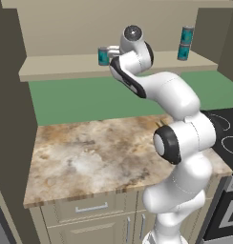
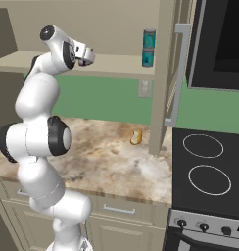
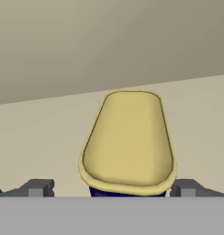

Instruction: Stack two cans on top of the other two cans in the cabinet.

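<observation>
The navy can (image 3: 127, 142) shows its yellow top from above, standing on the cabinet (image 1: 66, 66) shelf. My gripper (image 3: 113, 188) is open and hangs right over it, one fingertip (image 3: 40, 187) on each side, with a gap on the left. In the left base view the gripper (image 1: 112, 49) is beside a single teal can (image 1: 103, 56) with a grey top. At the shelf's right end one teal can (image 1: 187, 34) stands stacked on another (image 1: 184, 51). The same stack (image 2: 149, 47) appears in the right base view, well to the right of the gripper (image 2: 87, 56).
Below the shelf lies a marbled counter (image 1: 90, 152) with a small yellow object (image 2: 136, 138) near a tall beige panel (image 2: 158, 98). A black stove top (image 2: 204, 166) sits to the right. A long silver handle (image 2: 179, 73) hangs beside the stacked cans.
</observation>
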Motion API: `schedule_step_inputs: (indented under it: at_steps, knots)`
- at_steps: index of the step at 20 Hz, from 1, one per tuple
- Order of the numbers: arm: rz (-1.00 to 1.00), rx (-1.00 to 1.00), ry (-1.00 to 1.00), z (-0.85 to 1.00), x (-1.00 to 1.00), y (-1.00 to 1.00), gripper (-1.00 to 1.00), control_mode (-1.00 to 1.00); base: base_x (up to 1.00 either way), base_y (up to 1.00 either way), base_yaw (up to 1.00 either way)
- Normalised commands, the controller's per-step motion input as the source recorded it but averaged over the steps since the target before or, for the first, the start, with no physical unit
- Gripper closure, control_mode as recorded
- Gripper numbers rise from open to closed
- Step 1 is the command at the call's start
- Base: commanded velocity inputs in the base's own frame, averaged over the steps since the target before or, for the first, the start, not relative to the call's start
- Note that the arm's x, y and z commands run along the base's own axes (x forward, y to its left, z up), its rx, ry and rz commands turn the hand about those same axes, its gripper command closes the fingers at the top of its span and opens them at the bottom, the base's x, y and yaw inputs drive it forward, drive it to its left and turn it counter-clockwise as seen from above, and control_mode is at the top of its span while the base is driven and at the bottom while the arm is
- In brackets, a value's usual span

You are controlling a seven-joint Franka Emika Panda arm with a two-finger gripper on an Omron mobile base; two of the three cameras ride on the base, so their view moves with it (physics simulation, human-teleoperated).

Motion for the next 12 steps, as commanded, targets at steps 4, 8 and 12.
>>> schedule_step_inputs:
  at_steps: [4,8,12]
  knots:
    - [0.0,0.0,0.0,-0.01,0.15,0.0,-1.0,-1.0,0.0,0.0,0.0]
    - [0.0,0.0,0.0,-0.03,0.08,0.0,-1.0,-1.0,0.0,0.0,0.0]
    - [0.0,0.0,0.0,-0.04,0.01,-0.01,1.0,-1.0,0.0,0.0,0.0]
